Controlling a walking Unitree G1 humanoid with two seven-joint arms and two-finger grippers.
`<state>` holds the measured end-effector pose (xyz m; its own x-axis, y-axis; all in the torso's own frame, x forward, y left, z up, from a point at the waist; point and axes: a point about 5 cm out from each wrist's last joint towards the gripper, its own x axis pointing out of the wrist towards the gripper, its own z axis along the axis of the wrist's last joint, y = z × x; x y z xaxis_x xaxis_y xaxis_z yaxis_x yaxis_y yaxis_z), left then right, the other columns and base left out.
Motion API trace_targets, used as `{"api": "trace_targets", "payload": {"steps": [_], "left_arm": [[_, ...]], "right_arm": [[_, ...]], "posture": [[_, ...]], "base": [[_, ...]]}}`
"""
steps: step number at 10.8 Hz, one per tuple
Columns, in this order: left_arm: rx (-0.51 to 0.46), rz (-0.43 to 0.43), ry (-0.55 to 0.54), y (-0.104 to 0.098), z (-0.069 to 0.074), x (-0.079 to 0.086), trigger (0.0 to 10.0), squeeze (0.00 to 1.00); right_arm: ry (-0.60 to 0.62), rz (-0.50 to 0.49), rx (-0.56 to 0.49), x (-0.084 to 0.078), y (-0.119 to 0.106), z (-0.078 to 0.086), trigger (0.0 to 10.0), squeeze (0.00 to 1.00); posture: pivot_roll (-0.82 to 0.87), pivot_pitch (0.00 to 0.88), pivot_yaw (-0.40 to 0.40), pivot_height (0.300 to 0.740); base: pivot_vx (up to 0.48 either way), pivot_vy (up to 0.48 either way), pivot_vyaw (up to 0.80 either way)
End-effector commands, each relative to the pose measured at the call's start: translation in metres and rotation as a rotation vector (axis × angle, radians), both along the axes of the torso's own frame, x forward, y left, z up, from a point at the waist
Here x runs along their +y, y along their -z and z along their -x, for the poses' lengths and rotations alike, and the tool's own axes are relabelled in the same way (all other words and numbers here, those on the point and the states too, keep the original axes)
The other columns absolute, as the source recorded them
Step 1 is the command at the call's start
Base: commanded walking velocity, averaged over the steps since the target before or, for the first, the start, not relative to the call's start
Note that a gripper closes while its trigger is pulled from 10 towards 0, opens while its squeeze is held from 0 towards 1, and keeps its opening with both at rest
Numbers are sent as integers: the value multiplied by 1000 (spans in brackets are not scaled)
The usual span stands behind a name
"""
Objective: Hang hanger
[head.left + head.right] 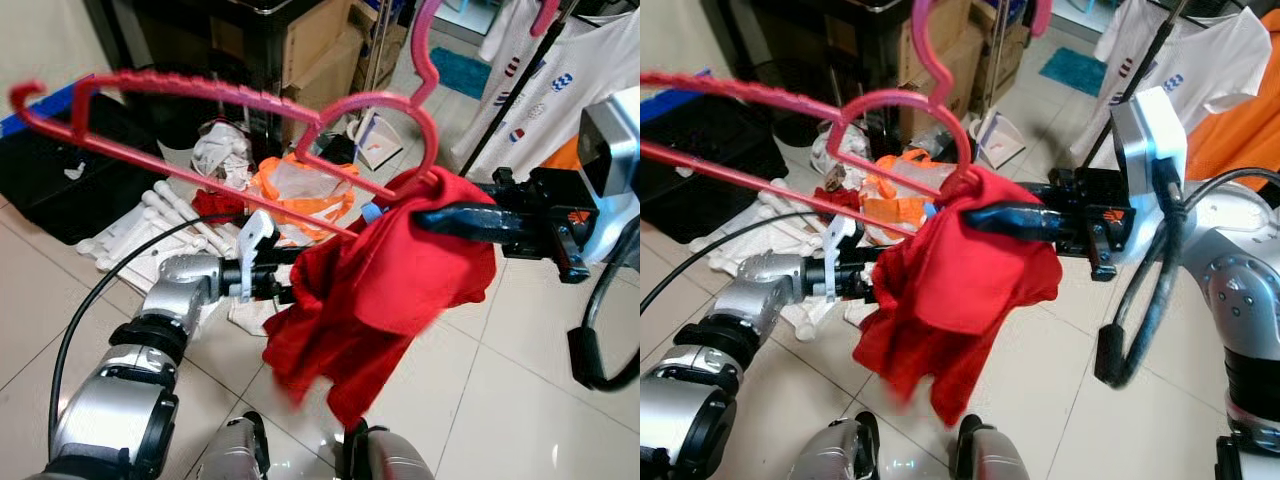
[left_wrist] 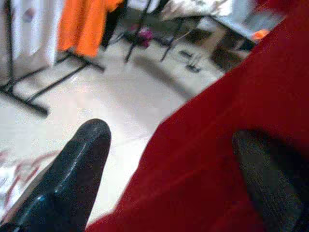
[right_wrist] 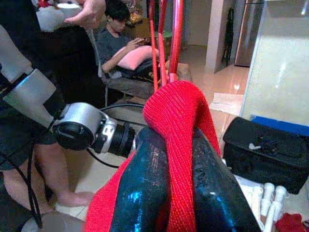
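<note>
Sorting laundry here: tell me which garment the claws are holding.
The red garment, draped on the pink hanger and pinched by the right claw; the white shirt hangs on the rack.

- The left gripper [image 1: 285, 285] is buried to the fingertips in the red cloth [image 1: 390, 280], so its grip cannot be read.
- The hanger [image 1: 250, 105] has its hook cut off by the top edge.
- The cloth's lower hem is blurred.
- A seated person [image 3: 120, 38] is partly hidden behind the hanger's bars (right wrist view).
</note>
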<state>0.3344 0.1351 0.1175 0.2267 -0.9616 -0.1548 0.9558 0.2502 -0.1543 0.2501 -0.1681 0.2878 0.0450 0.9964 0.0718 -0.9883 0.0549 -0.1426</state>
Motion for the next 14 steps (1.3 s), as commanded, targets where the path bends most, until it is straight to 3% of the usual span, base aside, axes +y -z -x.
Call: {"api": "trace_targets", "payload": {"steps": [1, 5, 6, 7, 8, 9, 10, 12, 14], "left_arm": [[-2, 4, 40, 2, 5, -1, 10000, 0], [-23, -27, -231, -3, -4, 48, 10000, 0], [-8, -68, -292, 1, 3, 73, 10000, 0], [4, -60, -261, 1, 10, 80, 10000, 0], [11, -57, -222, 2, 13, 77, 10000, 0], [32, -74, -100, 9, 21, 59, 10000, 0], [38, -72, -74, 11, 21, 51, 10000, 0], [38, -72, -74, 11, 21, 51, 10000, 0], [37, -52, -72, 11, 8, 28, 10000, 0]], "right_arm": [[14, 3, -28, -2, -4, 1, 0, 0], [67, 39, -15, -9, 3, -6, 0, 0], [93, 51, -3, -14, 8, -10, 0, 0], [100, 52, 3, -16, 9, -12, 0, 0], [95, 48, 2, -15, 8, -11, 0, 0], [59, 40, -13, -9, 4, -11, 0, 0], [43, 43, -21, -7, 2, -10, 0, 0], [43, 43, -21, -7, 2, -10, 0, 0], [-2, 37, -58, 1, -8, 0, 0, 0]], "posture": [[-195, 180, -78, 740], [-190, 186, -80, 740], [-187, 186, -83, 740], [-179, 189, -85, 740], [-176, 189, -88, 740], [-169, 188, -93, 740], [-168, 188, -94, 740], [-168, 188, -94, 740], [-193, 185, -89, 740]], "base": [[0, 0, 0], [0, 0, 0], [0, 0, 0], [0, 0, 0], [0, 0, 0], [0, 0, 0], [0, 0, 0], [0, 0, 0], [0, 0, 0]]}}
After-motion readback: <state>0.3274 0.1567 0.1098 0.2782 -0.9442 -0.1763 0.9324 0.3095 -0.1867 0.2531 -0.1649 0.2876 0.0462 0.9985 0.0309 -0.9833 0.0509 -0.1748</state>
